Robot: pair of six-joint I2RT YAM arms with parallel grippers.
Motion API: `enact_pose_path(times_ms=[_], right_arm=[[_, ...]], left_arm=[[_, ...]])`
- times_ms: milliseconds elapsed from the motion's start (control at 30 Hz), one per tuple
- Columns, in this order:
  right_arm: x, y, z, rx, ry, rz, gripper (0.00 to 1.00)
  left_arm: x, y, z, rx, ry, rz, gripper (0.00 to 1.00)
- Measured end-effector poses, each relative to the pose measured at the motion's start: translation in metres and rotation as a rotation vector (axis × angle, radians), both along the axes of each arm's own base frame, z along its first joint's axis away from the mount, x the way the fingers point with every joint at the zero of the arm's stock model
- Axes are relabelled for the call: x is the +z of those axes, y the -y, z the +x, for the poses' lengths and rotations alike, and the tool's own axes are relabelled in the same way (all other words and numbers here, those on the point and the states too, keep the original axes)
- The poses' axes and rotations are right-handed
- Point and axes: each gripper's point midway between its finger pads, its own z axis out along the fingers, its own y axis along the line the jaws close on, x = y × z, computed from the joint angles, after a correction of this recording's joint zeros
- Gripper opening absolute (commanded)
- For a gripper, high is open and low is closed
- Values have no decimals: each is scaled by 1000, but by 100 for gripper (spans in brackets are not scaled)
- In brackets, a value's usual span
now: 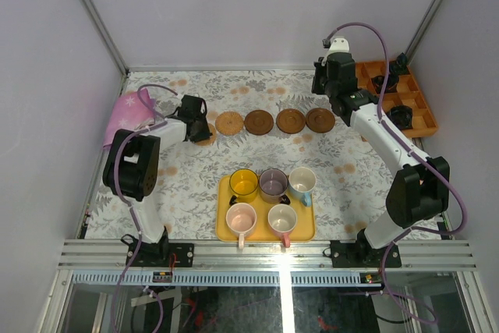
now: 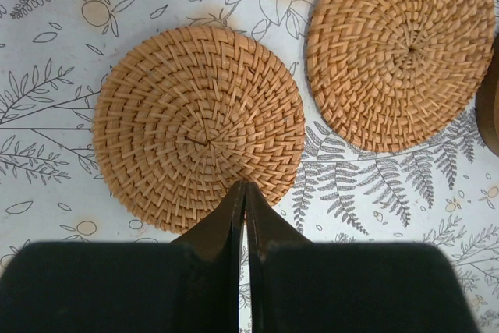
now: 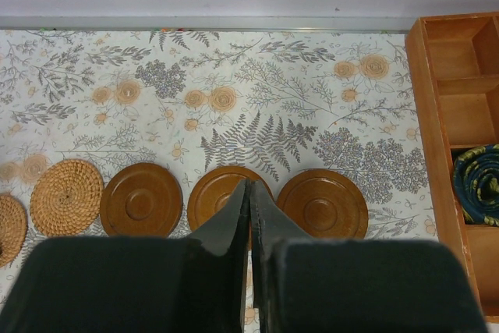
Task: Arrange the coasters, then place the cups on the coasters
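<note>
Left gripper [image 2: 245, 193]: jaws closed, holding nothing; the tips overlap the near edge of a tan woven coaster [image 2: 199, 126]. Right gripper [image 3: 249, 189]: jaws closed, empty; the middle brown coaster [image 3: 209, 202] lies partly behind the tips.

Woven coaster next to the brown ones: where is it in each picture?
Top external: the woven coaster lies in the row across the middle, just left of the three brown ones.
Left wrist: upper right, cut off by the top edge.
Right wrist: lower left, the whole woven disc.
Shared landmark: the brown coaster right beside it, a dark sliver at the right edge, whole in the right wrist view.
</note>
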Motion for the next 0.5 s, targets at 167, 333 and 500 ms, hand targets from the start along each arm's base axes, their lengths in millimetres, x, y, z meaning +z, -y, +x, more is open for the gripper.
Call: enact_pose_path(times_ms=[167, 333, 500], right_arm=[[-3, 1, -2, 0, -7, -3, 0], [-6, 1, -4, 0, -20, -9, 0], [-8, 2, -5, 2, -28, -15, 0]], left_arm=[[-1, -7, 12, 38, 5, -10, 0], [0, -22, 29, 81, 16, -11, 0], [1, -26, 42, 93, 27, -12, 0]])
